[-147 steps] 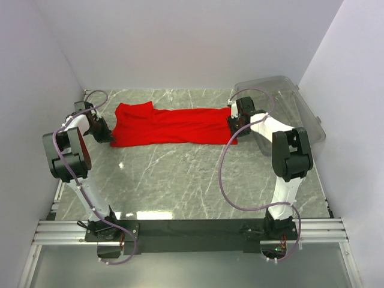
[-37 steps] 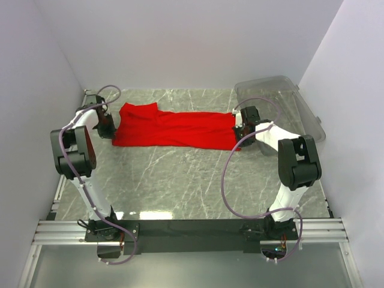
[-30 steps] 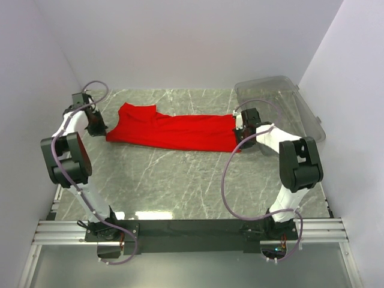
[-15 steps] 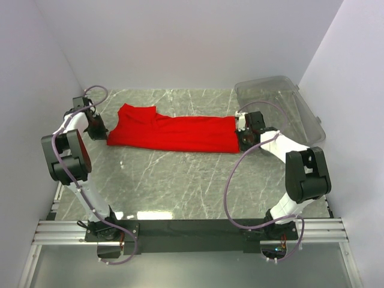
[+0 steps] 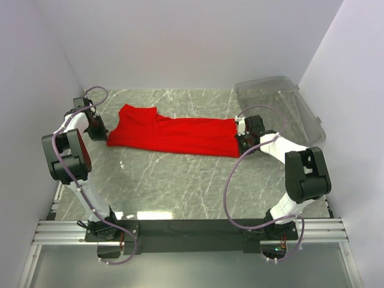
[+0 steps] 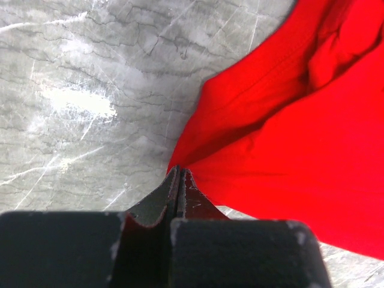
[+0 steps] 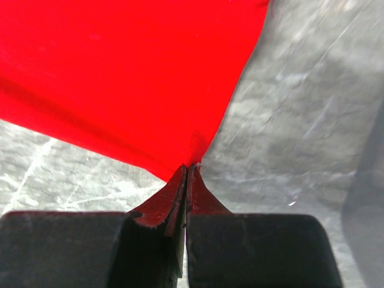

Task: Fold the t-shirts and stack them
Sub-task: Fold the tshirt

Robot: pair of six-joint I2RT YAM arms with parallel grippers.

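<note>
A plain red t-shirt [image 5: 174, 133] lies stretched in a long band across the far half of the marble table. My left gripper [image 5: 103, 137] is shut on its left corner; in the left wrist view the fingertips [image 6: 179, 174] pinch the point of the red t-shirt [image 6: 288, 138]. At the right end, my right gripper [image 5: 240, 144] is shut on the near right corner, where the right wrist view shows the cloth [image 7: 132, 78] tapering into my right gripper [image 7: 188, 169].
A clear plastic bin [image 5: 282, 108] stands at the back right, just beyond the right arm. Walls close the table on the left, back and right. Bare marble table [image 5: 180, 186] stretches between the shirt and the arm bases.
Over the last second the shirt's right end has slid a little right and nearer with the right gripper. The left gripper has barely moved. The cloth looks flatter than before.
</note>
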